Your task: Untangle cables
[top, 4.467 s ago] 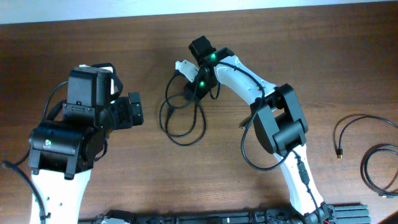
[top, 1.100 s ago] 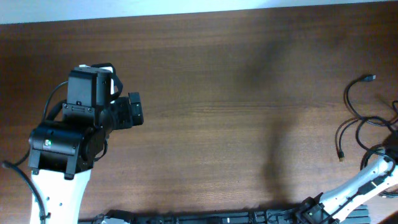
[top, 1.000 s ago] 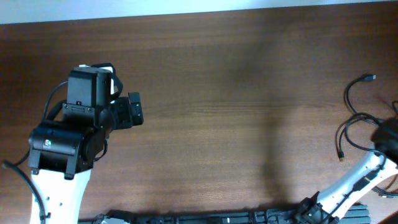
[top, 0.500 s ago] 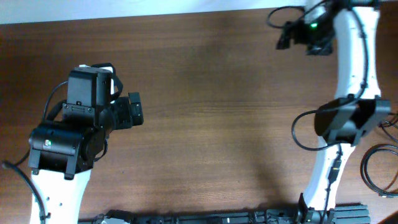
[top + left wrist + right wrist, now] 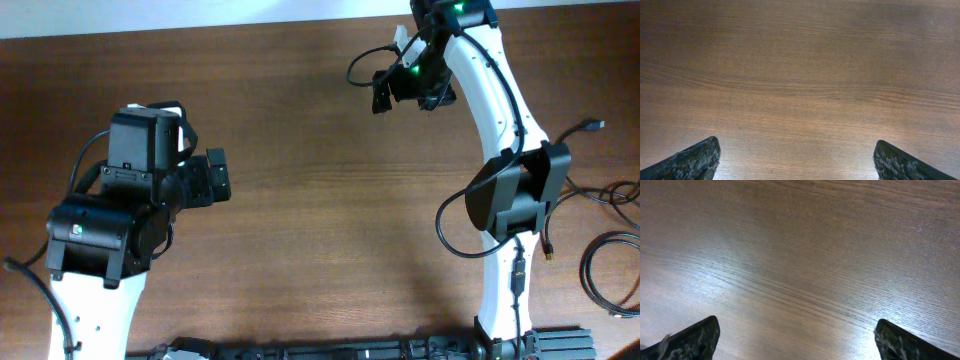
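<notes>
The cables (image 5: 604, 268) are thin black cords in loose loops at the table's right edge, behind the right arm's base. One cord ends in a small plug (image 5: 596, 125), another in a plug (image 5: 548, 245). My right gripper (image 5: 381, 92) is far from them, over the table's far middle, and points down. In the right wrist view it (image 5: 797, 330) stands open over bare wood. My left gripper (image 5: 217, 180) is at the left, and the left wrist view shows it (image 5: 796, 151) open over bare wood. No cable shows in either wrist view.
The brown wooden table (image 5: 320, 230) fills the overhead view. A black wire (image 5: 358, 68) of the right arm itself loops out beside its wrist. The right arm's elbow (image 5: 515, 195) stands over the right part of the table. A black rail (image 5: 350, 352) runs along the near edge.
The cable loop seen mid-table earlier now lies at the right edge. My right arm swung from those cables up to the far side, then leftward. The left arm has not moved.
</notes>
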